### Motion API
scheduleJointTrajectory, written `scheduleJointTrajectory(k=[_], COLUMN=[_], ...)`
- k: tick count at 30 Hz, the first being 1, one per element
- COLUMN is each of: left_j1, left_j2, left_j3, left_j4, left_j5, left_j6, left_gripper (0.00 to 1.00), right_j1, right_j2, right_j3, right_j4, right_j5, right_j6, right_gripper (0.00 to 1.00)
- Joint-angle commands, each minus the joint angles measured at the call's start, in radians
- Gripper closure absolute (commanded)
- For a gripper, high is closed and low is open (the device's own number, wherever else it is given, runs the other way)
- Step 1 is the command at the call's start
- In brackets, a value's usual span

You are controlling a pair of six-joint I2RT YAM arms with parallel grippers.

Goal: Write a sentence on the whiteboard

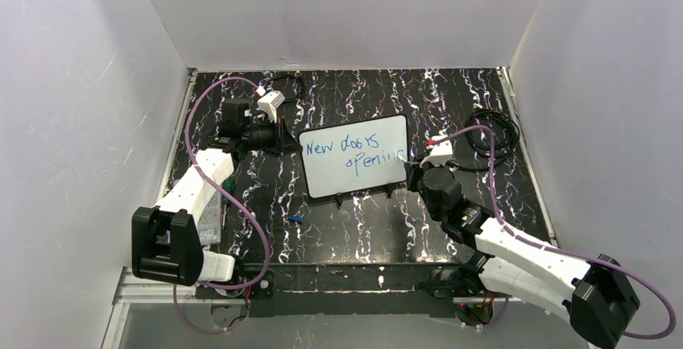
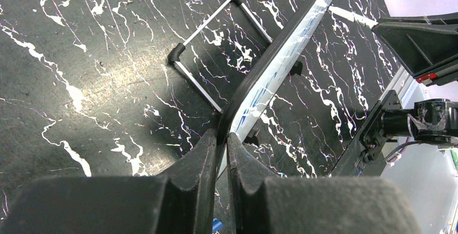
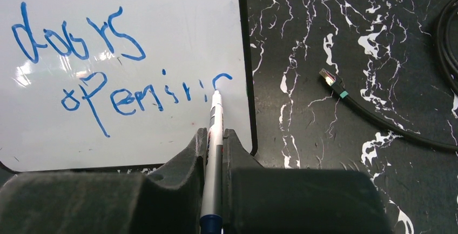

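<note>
Left gripper (image 2: 222, 139) jaws pinch the dark-framed white whiteboard (image 1: 354, 176); right gripper (image 3: 215, 136) jaws, pinching a white marker (image 3: 216, 112), should lightly finish its blue sentence (image 3: 123, 102).

Whiteboard (image 1: 354, 178), marker (image 3: 216, 108) on it, between left pincer (image 2: 221, 136) and right pincer (image 3: 216, 138).

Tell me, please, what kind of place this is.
Most likely a robot test booth in a laboratory. Plain white walls close in a black marbled table, the left arm and right arm are bolted at its edge, and a loose cable lies there.
</note>
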Motion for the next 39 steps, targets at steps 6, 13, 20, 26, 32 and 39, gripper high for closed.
scheduleJointTrajectory(k=[6,13,20,26,32,39], left_j1=[-0.005,-0.005,-0.005,-0.005,-0.005,-0.005], left_j2=[-0.037,-0.039,-0.039,-0.038,-0.039,-0.038], left_j3=[0.000,0.001,0.001,0.001,0.001,0.000], left_j4=[-0.001,-0.001,-0.001,-0.001,-0.001,-0.001], left_j5=[0.028,0.027,0.028,0.026,0.028,0.027], left_j6=[0.003,0.003,0.003,0.003,0.003,0.003], left_gripper=[1.00,1.00,1.00,1.00,1.00,1.00], right_j1=[-0.003,-0.002,-0.003,-0.003,-0.003,-0.003], right_j2=[-0.004,0.014,0.012,0.019,0.002,-0.008], right_j3=[0.002,0.045,0.061,0.060,0.033,-0.002], right_j4=[0.013,0.064,0.080,0.069,0.003,-0.042], right_j5=[0.055,0.073,0.082,0.072,0.066,0.047], right_j6=[-0.001,-0.059,-0.082,-0.074,-0.020,0.031], right_gripper=[0.99,0.99,0.99,0.99,0.99,0.99])
